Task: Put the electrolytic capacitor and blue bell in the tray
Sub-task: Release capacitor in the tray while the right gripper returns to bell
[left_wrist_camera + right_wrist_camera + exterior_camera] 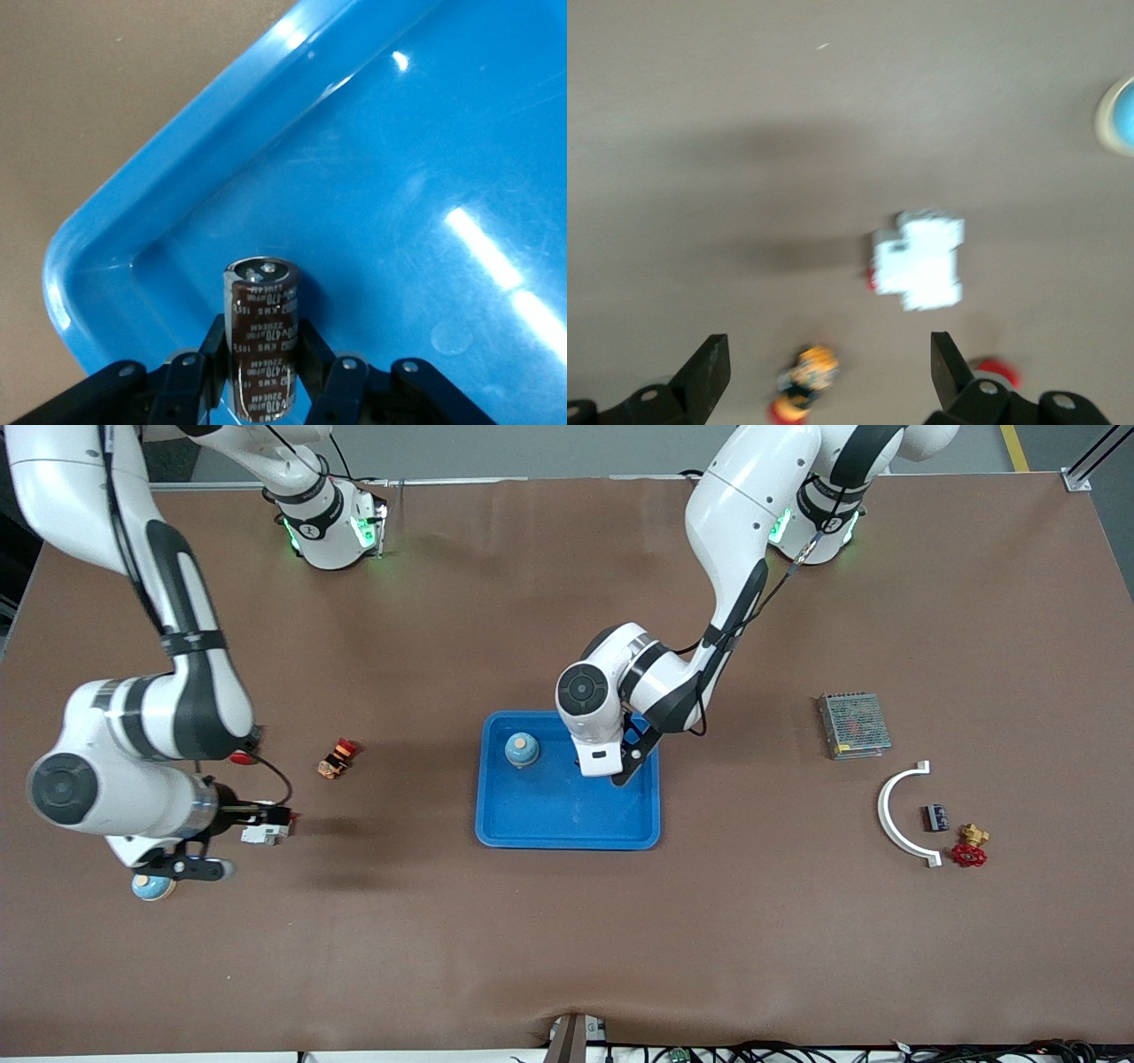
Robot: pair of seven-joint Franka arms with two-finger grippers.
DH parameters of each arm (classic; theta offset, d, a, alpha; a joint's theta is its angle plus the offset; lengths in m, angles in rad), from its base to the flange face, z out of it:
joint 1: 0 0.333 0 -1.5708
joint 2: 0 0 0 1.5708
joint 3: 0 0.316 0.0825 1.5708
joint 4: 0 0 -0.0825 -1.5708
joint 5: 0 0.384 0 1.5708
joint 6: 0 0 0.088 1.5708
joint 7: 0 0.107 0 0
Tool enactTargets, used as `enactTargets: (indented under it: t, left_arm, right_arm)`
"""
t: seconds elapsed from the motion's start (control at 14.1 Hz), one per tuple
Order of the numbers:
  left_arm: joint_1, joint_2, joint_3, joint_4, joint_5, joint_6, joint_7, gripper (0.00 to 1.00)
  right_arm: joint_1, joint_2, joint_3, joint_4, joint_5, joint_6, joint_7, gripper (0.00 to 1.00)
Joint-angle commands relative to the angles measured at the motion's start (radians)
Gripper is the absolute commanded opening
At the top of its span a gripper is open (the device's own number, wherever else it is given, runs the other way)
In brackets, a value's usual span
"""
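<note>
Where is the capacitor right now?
The capacitor is clamped in the left gripper, over a corner of the blue tray where the blue bell already sits.

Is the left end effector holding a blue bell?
No, the left end effector is shut on a brown capacitor over the tray.

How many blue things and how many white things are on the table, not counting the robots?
Blue: 3 (tray, bell in it, second bell at the right arm's end)
White: 2 (curved piece, little block)
Total: 5
</note>
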Motion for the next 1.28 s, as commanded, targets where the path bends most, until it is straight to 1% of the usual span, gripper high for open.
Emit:
enactTargets:
  t: [0.0, 0.07, 0.14, 0.21, 0.28, 0.43, 0.64, 0.78, 0.92, 1.21]
  left_arm:
    - [-0.004, -0.043, 0.004, -0.079, 0.000, 0.023, -0.005, 0.00]
    - [-0.004, -0.046, 0.004, -0.079, 0.000, 0.027, -0.006, 0.00]
    - [-0.004, -0.051, 0.004, -0.075, 0.000, 0.027, -0.005, 0.09]
    - [-0.001, -0.065, 0.004, -0.068, -0.001, 0.025, -0.003, 0.51]
    - [-0.003, -0.077, 0.004, -0.065, -0.001, 0.025, -0.005, 1.00]
    - [0.003, -0.106, 0.004, -0.038, -0.007, 0.010, -0.002, 1.00]
    - [0.022, -0.186, 0.005, -0.018, -0.010, -0.061, 0.050, 1.00]
    - [0.058, -0.252, 0.005, -0.018, -0.015, -0.120, 0.157, 1.00]
    - [0.104, -0.307, 0.002, -0.019, -0.016, -0.183, 0.285, 1.00]
    - [0.212, -0.384, 0.004, -0.027, -0.015, -0.249, 0.579, 1.00]
  right_arm:
    - [-0.075, -0.026, 0.023, -0.108, -0.013, 0.122, -0.118, 1.00]
    - [-0.098, -0.024, 0.022, -0.128, -0.014, 0.169, -0.161, 1.00]
    - [-0.127, -0.018, 0.022, -0.137, -0.016, 0.199, -0.205, 1.00]
    - [-0.154, -0.015, 0.022, -0.134, -0.016, 0.222, -0.260, 1.00]
    - [-0.178, -0.011, 0.022, -0.134, -0.016, 0.248, -0.311, 1.00]
    - [-0.216, 0.011, 0.022, -0.114, -0.019, 0.265, -0.364, 1.00]
    - [-0.241, 0.065, 0.022, -0.053, -0.023, 0.262, -0.419, 1.00]
    - [-0.254, 0.121, 0.022, 0.023, -0.025, 0.256, -0.479, 1.00]
    - [-0.267, 0.161, 0.022, 0.071, -0.035, 0.254, -0.540, 1.00]
    - [-0.288, 0.255, 0.016, 0.189, -0.051, 0.251, -0.617, 1.00]
